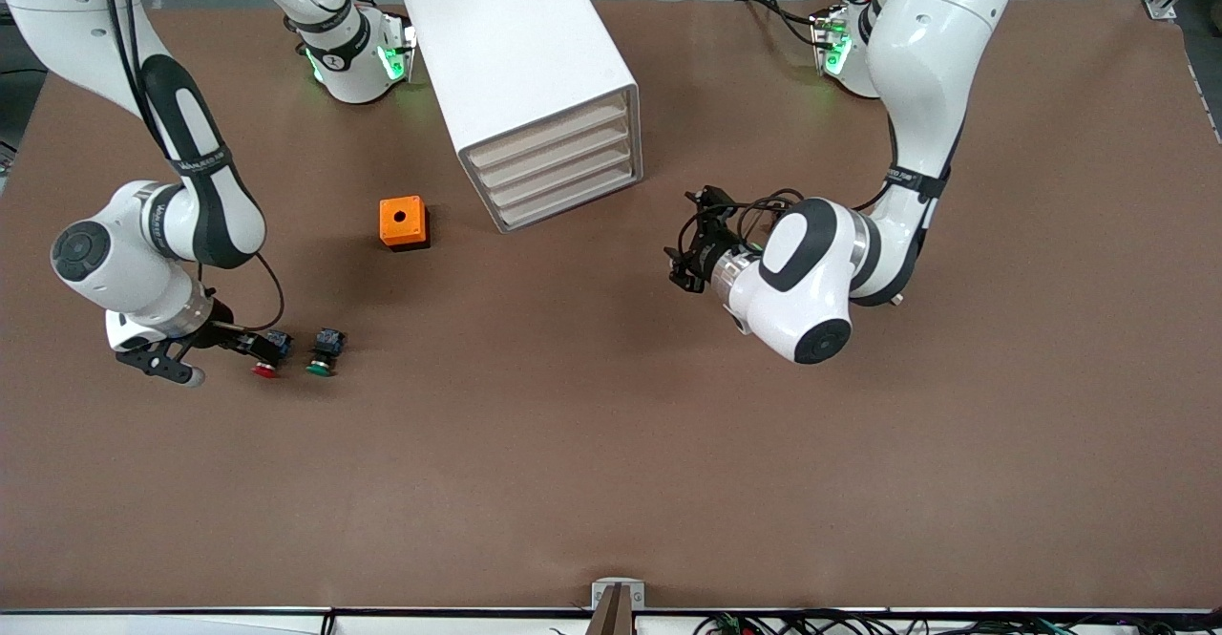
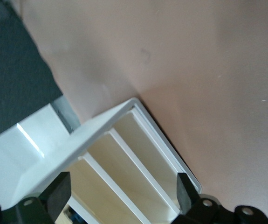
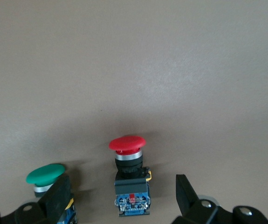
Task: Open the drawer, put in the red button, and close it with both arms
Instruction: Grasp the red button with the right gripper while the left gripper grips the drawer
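Here the right gripper, fingers spread, straddles the red button lying cap-forward between them, while the left gripper, apparently also spread, faces the shut drawer.

A robotics lab: two white arms over a brown-covered table, cabling along its edge.

Red button, green-capped button, orange box, white cabinet, brown table.
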